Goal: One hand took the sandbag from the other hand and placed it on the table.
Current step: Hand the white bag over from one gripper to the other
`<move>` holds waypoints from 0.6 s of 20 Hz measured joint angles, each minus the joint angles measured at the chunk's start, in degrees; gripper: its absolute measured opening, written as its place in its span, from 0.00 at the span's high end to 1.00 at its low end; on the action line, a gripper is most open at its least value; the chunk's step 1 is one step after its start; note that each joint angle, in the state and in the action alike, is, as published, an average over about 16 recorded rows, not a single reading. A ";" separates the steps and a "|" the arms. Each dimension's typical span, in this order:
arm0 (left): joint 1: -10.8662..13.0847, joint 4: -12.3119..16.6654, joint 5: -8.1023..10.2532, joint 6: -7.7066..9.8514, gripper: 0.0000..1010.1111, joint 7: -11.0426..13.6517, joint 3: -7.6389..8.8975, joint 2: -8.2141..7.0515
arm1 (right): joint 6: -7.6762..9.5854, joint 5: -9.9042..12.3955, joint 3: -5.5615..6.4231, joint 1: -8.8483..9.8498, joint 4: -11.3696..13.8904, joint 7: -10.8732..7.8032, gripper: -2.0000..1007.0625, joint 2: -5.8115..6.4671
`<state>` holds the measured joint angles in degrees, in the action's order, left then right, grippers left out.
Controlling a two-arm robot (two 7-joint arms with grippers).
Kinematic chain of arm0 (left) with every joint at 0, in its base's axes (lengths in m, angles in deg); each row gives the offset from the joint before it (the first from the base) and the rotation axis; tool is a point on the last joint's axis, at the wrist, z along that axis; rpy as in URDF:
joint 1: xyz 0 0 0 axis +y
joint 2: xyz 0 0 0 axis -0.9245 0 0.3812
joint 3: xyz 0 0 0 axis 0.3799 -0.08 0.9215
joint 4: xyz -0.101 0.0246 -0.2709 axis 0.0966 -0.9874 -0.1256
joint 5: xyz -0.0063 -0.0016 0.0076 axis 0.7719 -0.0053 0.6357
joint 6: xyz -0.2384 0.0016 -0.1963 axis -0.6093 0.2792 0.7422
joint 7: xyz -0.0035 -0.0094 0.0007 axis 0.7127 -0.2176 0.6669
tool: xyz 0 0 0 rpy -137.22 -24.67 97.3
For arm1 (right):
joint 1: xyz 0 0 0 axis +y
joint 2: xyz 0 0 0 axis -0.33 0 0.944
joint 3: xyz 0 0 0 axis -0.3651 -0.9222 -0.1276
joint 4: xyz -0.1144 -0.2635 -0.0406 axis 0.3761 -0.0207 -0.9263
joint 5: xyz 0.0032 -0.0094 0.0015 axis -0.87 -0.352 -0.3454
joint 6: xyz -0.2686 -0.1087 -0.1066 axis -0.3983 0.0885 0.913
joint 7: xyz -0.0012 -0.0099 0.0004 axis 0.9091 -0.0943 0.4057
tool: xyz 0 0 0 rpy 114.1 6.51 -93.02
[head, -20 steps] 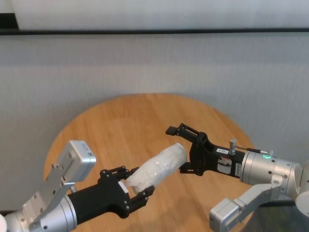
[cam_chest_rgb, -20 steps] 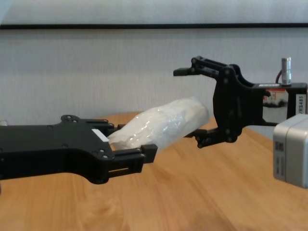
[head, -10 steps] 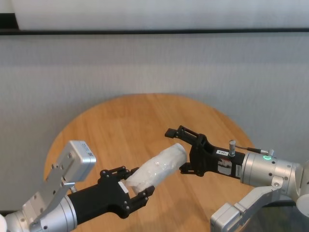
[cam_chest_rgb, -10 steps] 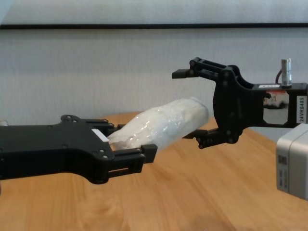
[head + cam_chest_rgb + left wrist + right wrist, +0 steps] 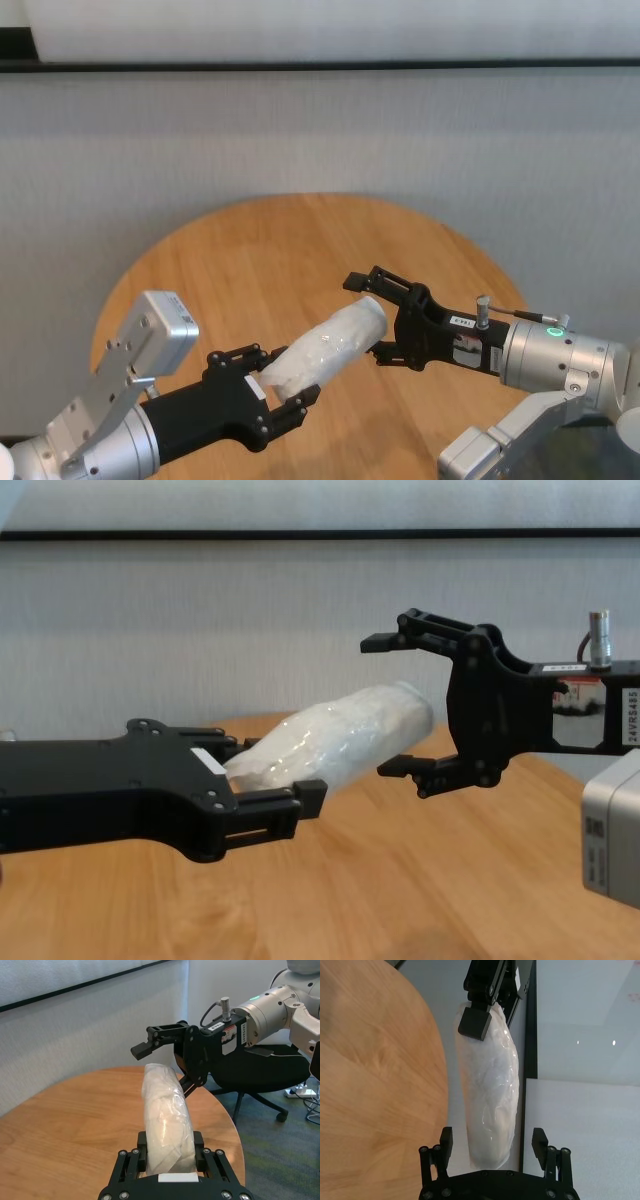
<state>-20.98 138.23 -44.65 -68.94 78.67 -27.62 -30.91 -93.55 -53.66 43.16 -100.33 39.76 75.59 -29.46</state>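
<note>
The white crinkly sandbag (image 5: 325, 348) hangs in the air above the round wooden table (image 5: 280, 250). My left gripper (image 5: 275, 378), flat and plate-like with a white sticker, is shut on its near end. My right gripper (image 5: 365, 316), with skeletal curved fingers, is open, and its fingers straddle the bag's far end without clamping it. In the chest view the sandbag (image 5: 340, 735) slants up from the left gripper (image 5: 270, 770) into the right gripper (image 5: 382, 705). The right wrist view shows the sandbag (image 5: 490, 1095) between the spread fingers of the right gripper (image 5: 492, 1136).
The tabletop (image 5: 400, 880) lies below both grippers. A black office chair (image 5: 250, 1075) stands on the floor beyond the table's edge, behind my right arm. A grey wall closes the far side.
My right gripper has hardly moved, and its open fingers still sit level with the bag's far end. The left gripper and the sandbag have not moved.
</note>
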 joint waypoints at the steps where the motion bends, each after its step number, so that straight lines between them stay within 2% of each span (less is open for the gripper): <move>1: 0.00 0.00 0.00 0.00 0.45 0.00 0.00 0.00 | 0.05 -0.07 -0.01 0.06 0.04 0.08 0.01 0.04; 12: 0.00 0.00 0.00 0.00 0.45 0.00 0.00 0.00 | 0.51 -0.50 -0.04 0.72 0.19 0.88 0.01 0.30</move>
<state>-20.98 138.23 -44.65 -68.94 78.67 -27.62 -30.91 -93.04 -54.17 43.12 -99.61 39.96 76.47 -29.16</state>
